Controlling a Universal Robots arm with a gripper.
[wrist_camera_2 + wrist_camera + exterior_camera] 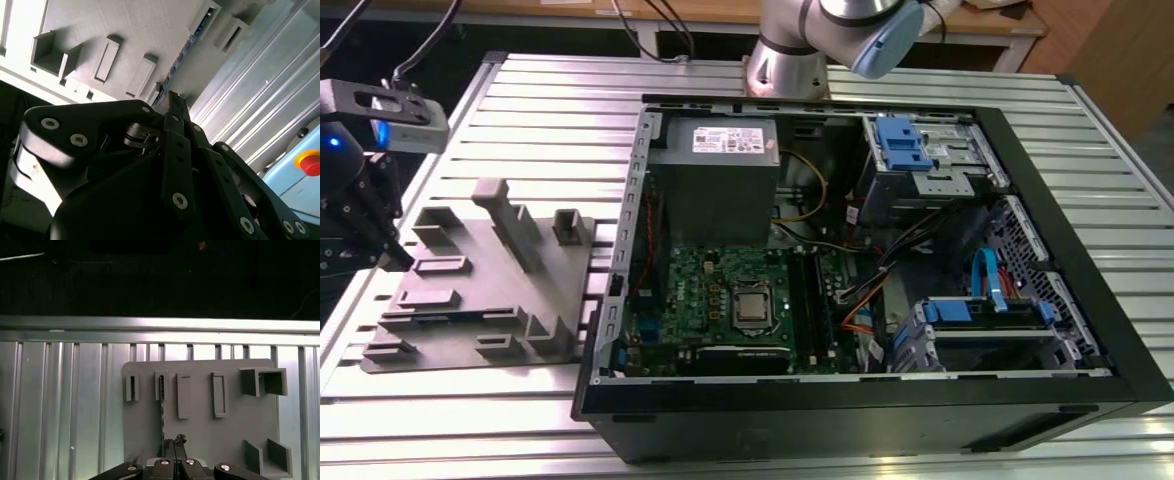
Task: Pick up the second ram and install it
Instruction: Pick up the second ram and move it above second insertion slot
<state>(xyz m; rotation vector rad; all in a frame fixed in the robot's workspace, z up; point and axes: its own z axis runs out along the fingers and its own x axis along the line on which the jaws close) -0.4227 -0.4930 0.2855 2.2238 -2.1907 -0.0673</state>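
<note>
Hand closed; second ram in holder.

The arm holds its hand pointing down (fingertips pressed together).

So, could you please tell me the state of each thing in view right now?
gripper: shut on one end of the second ram.
second ram: standing on edge in the grey holder, not yet lifted out.
grey holder: lying flat on the table.
computer case: lying on its side, side panel off, inside exposed.
</note>
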